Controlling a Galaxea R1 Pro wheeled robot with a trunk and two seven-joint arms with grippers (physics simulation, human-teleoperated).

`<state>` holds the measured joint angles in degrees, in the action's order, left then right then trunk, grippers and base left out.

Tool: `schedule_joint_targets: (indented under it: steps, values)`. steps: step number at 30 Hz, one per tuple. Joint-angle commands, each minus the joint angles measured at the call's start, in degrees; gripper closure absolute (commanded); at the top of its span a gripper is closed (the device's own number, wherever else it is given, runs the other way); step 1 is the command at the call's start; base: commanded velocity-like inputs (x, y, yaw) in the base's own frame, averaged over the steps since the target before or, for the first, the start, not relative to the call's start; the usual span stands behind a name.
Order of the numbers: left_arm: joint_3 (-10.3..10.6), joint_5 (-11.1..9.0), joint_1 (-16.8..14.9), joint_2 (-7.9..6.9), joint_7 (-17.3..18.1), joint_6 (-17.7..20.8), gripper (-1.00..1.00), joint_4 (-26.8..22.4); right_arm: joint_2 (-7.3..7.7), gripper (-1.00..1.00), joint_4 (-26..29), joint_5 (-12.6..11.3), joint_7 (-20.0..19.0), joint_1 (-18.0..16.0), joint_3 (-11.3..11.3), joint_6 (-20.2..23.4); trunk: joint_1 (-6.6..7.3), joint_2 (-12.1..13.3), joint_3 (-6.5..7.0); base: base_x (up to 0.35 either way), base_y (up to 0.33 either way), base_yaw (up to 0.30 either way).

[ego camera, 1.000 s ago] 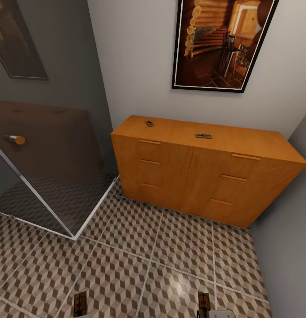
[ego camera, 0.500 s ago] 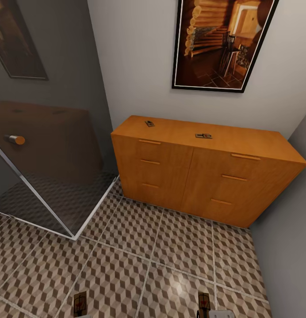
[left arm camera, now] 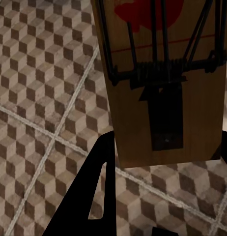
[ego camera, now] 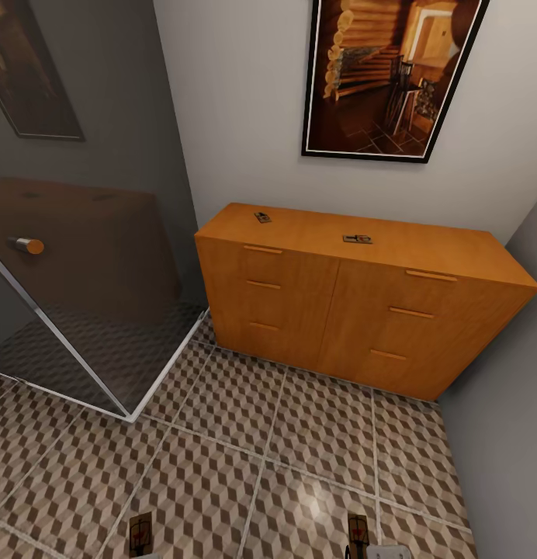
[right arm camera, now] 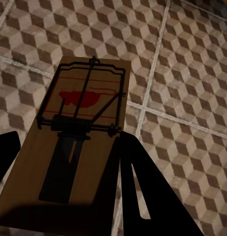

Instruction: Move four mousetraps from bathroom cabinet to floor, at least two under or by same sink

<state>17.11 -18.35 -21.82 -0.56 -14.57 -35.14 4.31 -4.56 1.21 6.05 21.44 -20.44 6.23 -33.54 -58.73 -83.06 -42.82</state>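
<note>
Nothing has shifted since a moment ago; the head view is holding steady. At seven o'clock, the left end effector point(left arm camera: 162, 196) is clamped on a mousetrap point(left arm camera: 165, 93), held above the bathroom floor point(ego camera: 222, 473). Up on the cabinet point(ego camera: 354, 310), two more mousetraps sit on its top: one at twelve o'clock point(ego camera: 261, 217), another near two point(ego camera: 358, 239), well apart. At five o'clock, the right end effector point(right arm camera: 64, 196) is clamped on the fourth mousetrap point(right arm camera: 76, 147), floor tiles beneath it.
</note>
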Motion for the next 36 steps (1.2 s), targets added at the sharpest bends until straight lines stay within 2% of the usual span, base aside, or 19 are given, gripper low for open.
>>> schedule_joint_targets:
  steps: [1, 36]
  values:
    - [0.47, 0.01, -0.07, 0.03, -0.46, -0.2, 1.0, 0.18, -0.01, 1.0, -0.07, 0.37, 0.27, -0.04, 0.19, -0.03, 0.0, -0.02, -0.04, 0.0, 0.0, 0.0]
    - [0.47, 0.01, -0.08, 0.03, -0.46, -0.19, 1.0, 0.18, -0.01, 1.0, -0.07, 0.37, 0.27, -0.06, 0.19, -0.03, 0.0, -0.02, -0.04, 0.0, 0.0, 0.0]
